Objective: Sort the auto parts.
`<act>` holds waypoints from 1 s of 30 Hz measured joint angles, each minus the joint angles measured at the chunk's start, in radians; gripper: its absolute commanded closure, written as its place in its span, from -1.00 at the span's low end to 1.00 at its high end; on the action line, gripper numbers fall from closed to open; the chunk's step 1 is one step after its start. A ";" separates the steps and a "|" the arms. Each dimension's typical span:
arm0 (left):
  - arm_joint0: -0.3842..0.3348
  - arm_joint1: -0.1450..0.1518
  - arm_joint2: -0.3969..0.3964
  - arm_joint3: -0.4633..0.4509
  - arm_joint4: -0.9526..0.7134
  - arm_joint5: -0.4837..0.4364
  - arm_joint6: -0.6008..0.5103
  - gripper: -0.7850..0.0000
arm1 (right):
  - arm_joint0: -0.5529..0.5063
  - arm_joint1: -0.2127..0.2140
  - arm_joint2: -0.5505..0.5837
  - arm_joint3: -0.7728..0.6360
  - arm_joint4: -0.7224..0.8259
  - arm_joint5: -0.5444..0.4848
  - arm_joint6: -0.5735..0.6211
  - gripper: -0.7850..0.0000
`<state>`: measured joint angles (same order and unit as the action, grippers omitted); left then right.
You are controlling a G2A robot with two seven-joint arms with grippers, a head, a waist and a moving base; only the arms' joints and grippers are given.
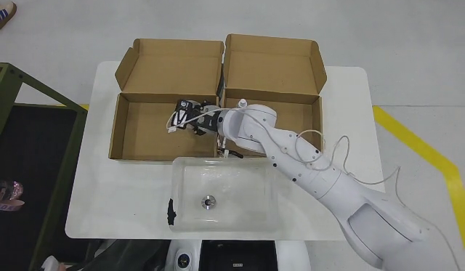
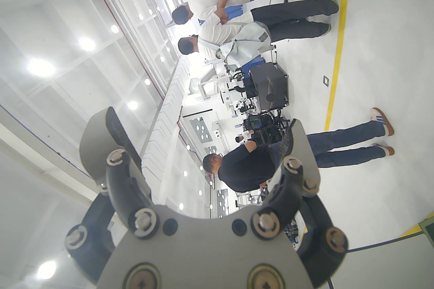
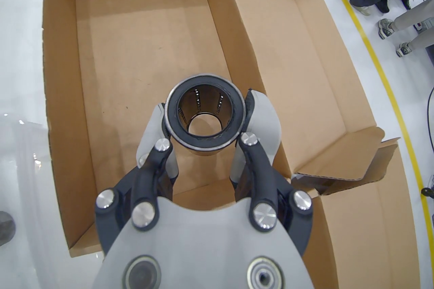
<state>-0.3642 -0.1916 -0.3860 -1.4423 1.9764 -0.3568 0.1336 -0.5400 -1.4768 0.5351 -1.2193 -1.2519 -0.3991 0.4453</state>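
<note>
**Item:** linear bearing (image 3: 206,139), seemingly steel. It is pinched across its barrel by the right tool (image 3: 206,114) and held over the open left carton (image 3: 135,43), toward the worktop's far edge and close to one side wall.
**Handling:** height above the carton floor is hard to judge. Lower gently, stay off that wall, and release only once low.
**Left tool** (image 2: 201,121)**:** spread, empty.

A linear bearing (image 3: 205,140) of dull dark metal, with a matt black end ring and shiny steel balls inside. The right gripper (image 3: 205,110) has matt grey jaws, black plastic links and bright metal screws. Matt brown cardboard box (image 3: 142,43). Glossy clear plastic bin (image 1: 240,180). Smooth white bench (image 1: 116,198).
</note>
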 measured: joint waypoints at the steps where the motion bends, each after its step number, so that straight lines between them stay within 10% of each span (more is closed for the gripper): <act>1: 0.000 0.000 0.000 0.000 0.000 0.000 0.000 -1.00 | 0.003 -0.005 -0.005 0.008 -0.005 0.004 0.006 1.00; 10: 0.000 0.000 0.000 0.000 0.000 0.000 0.000 -1.00 | 0.022 -0.046 -0.032 0.086 -0.030 0.028 0.046 0.88; 13: 0.000 0.000 0.000 0.000 0.000 0.000 0.000 -1.00 | 0.026 -0.057 -0.034 0.107 -0.040 0.036 0.053 0.40; 30: 0.000 0.000 0.000 0.000 0.000 0.000 0.000 -1.00 | 0.001 -0.068 0.020 0.107 -0.092 0.025 0.062 -0.20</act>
<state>-0.3642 -0.1917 -0.3860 -1.4423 1.9764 -0.3568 0.1336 -0.5391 -1.5450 0.5553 -1.1123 -1.3443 -0.3744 0.5076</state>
